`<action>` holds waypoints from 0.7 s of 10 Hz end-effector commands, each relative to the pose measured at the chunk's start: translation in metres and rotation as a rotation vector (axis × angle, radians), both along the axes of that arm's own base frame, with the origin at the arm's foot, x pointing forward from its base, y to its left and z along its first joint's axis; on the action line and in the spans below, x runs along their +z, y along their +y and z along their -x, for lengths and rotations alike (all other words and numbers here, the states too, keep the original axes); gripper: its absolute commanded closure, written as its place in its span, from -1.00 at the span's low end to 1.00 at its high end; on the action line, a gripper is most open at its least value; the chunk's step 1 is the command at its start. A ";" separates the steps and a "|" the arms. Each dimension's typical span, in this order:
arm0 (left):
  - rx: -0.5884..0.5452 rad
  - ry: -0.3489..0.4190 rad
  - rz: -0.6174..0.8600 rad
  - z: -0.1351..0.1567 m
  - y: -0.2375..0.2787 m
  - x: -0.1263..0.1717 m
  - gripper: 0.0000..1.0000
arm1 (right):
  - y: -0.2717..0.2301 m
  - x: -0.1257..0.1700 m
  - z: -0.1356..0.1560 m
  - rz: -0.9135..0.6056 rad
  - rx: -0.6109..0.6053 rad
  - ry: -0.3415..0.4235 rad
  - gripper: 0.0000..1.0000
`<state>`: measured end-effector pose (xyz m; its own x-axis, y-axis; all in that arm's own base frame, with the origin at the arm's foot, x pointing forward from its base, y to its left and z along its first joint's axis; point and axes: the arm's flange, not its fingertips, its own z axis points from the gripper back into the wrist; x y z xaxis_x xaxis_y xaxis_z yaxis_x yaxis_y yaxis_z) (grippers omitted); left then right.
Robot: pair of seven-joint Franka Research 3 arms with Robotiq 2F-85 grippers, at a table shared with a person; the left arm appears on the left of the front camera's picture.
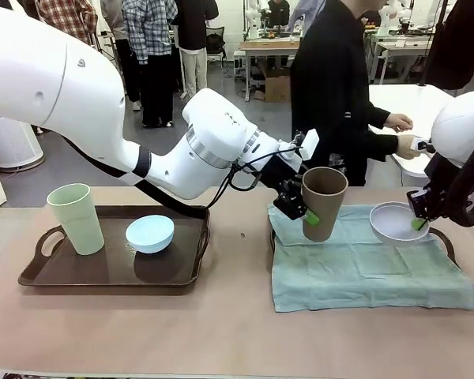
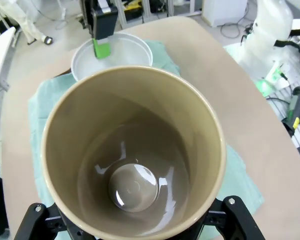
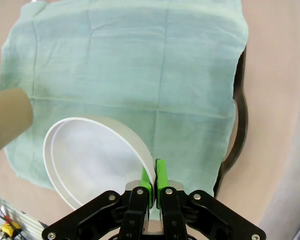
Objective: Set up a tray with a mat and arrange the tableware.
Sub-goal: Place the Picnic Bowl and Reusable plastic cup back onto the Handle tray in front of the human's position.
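While the left claw (image 1: 306, 210) grips the tan tumbler (image 1: 325, 199) and the right claw (image 1: 419, 222) pinches the white bowl (image 1: 393, 223) over the mat (image 1: 363, 268), green tumbler (image 1: 75, 217) and blue bowl (image 1: 150, 233) await transfer.

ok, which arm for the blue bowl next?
Left, probably: blue bowl sits on the tray on that side; right gripper is opposite, pinching the white bowl. The left gripper must first release the tan tumbler.
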<state>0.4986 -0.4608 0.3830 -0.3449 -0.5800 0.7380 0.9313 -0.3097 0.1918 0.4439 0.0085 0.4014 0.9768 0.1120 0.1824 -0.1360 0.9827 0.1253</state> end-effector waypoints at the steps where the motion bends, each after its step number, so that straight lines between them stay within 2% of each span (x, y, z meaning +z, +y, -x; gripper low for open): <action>1: -0.028 -0.030 0.010 -0.007 -0.008 -0.005 -0.70 | -0.001 -0.011 -0.013 -0.043 0.021 -0.013 0.90; 5: -0.045 0.013 0.050 -0.019 -0.009 -0.018 -0.70 | -0.005 -0.038 -0.027 -0.051 0.037 0.006 0.90; 7: -0.053 0.059 0.079 -0.026 -0.008 -0.024 -0.70 | -0.009 -0.049 -0.037 -0.039 0.039 0.001 0.90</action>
<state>0.5203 -0.4708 0.3595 -0.3239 -0.5520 0.7684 0.9324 -0.3239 0.1604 0.4694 0.0043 0.3574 0.9789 0.1295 0.1579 -0.1524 0.9780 0.1424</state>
